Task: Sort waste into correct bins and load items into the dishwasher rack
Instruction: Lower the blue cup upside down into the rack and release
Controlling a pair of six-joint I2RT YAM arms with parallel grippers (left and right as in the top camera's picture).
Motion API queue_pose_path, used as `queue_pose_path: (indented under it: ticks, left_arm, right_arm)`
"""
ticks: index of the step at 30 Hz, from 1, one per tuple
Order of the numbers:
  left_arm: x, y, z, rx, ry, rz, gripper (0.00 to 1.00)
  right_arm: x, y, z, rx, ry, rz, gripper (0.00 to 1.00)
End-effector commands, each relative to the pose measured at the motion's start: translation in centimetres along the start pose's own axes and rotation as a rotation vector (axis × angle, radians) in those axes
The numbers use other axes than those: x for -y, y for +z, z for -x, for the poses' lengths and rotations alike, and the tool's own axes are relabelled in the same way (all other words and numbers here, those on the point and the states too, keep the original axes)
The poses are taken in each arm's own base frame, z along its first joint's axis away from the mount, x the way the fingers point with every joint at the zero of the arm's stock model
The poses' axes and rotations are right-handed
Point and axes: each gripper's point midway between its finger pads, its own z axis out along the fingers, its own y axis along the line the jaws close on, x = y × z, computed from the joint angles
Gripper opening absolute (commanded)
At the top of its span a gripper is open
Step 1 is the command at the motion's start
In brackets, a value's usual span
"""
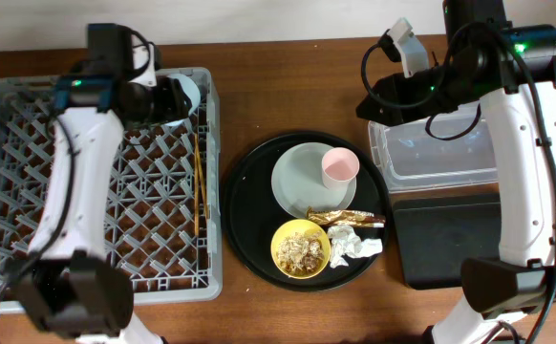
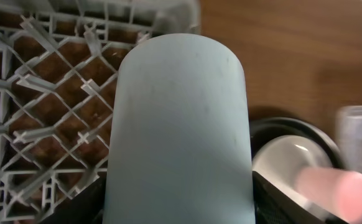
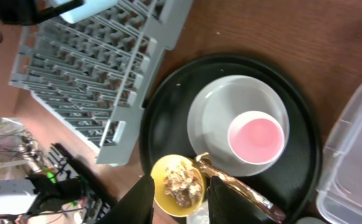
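Holding the light blue cup [image 1: 184, 91] in the left claw [image 1: 171, 96], jaws closed around its body, over the dishwasher rack's [image 1: 154, 239] far corner, left of and beyond the round black tray [image 1: 249, 220]; hard to tell whether resting in it. Hovering with the right claw [image 3: 181, 186] just beyond that tray's far right side, fingers partly apart, nothing between them. Judging progress as early. Done, by the look of it: two wooden chopsticks [image 1: 199, 182] laid in the rack along the edge nearest the tray. Underway: seating the blue cup. Left to load, all on the tray: the pink cup [image 1: 340, 167] standing on the pale plate [image 1: 295, 182], and the small yellow bowl [image 1: 278, 244] at the tray's near edge. Left to sort: the food scraps [image 1: 302, 251] inside that bowl, plus the gold-brown wrapper [image 1: 345, 218] and the crumpled white tissue [image 1: 354, 247] lying on the tray just beside it. Seeing no waste in the clear tub [image 1: 440, 158] or the shallow black bin [image 1: 450, 239], both on the worktop [image 1: 259, 86] right of the tray.
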Motion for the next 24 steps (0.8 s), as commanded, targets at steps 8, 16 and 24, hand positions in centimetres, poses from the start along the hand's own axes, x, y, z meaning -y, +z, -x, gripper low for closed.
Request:
queue_pose_path:
  ticks: [8,16,24]
  left_arm:
    - [-1.8,4.5,1.0,-0.017,-0.011,0.088,0.41]
    - [-2.6,7.3,-0.1,-0.076,-0.019,0.102,0.41]
    - [-2.2,6.2,1.3,-0.036,-0.014,0.095,0.99]
  right_arm:
    - [0.8,-0.2,0.0,-0.004,-0.011,-0.048,0.31]
    - [0.8,-0.2,-0.2,-0.01,-0.007,-0.048,0.3]
    - [2.2,-0.2,-1.4,-0.061,0.015,-0.127,0.54]
